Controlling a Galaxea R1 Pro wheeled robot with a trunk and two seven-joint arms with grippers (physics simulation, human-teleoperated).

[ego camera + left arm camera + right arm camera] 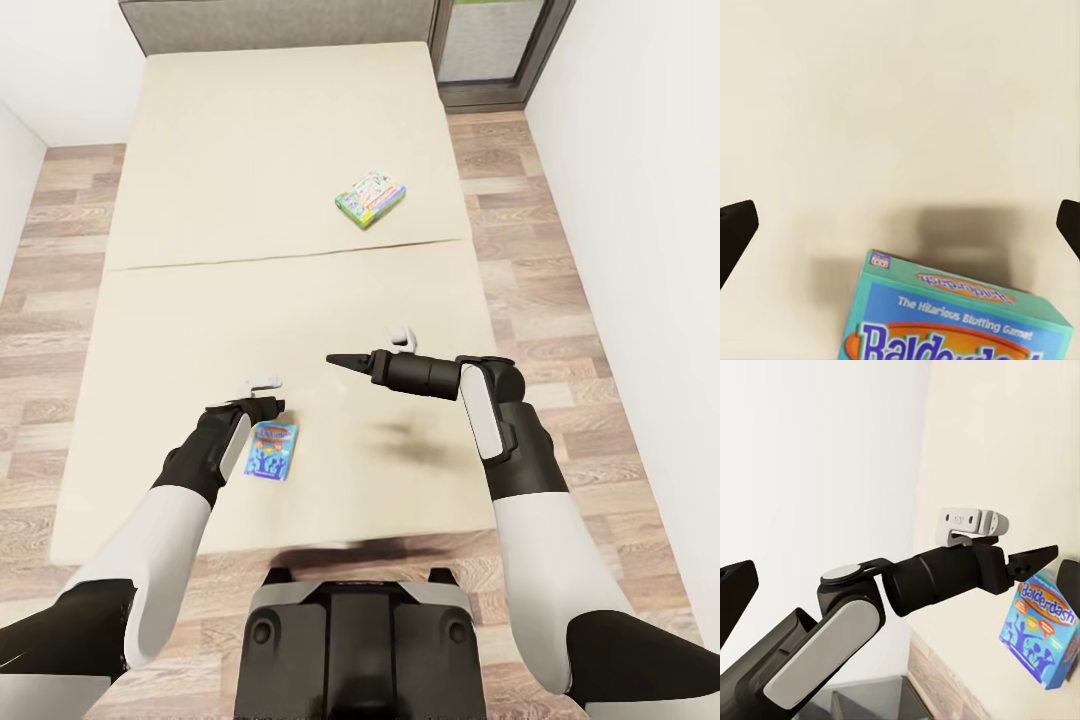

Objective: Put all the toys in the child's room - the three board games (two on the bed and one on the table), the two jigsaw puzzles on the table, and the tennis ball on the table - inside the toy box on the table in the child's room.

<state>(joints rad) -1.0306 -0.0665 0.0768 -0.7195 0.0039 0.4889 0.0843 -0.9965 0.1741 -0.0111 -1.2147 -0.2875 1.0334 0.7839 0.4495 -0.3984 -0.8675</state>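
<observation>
Beyond the tips of the spread-wide left jaws (pixel 900 217), off to one side: one blue Balderdash box (pixel 271 449) flat on the bed (pixel 200 300), ungrasped. Second game box (pixel 370 196) lies well beyond. Right jaws (pixel 340 360) state: open.

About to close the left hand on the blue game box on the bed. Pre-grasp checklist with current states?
1. Left hand open: ok, fingertips stand wide apart.
2. Blue box lies flat on the bed: ok.
3. Box centred between the fingers: not ok, in the left wrist view it sits off toward one edge.
4. Contact with the box: cannot tell.
5. Right hand away from the box: ok.
6. Second box apart, farther up the bed: ok.
</observation>
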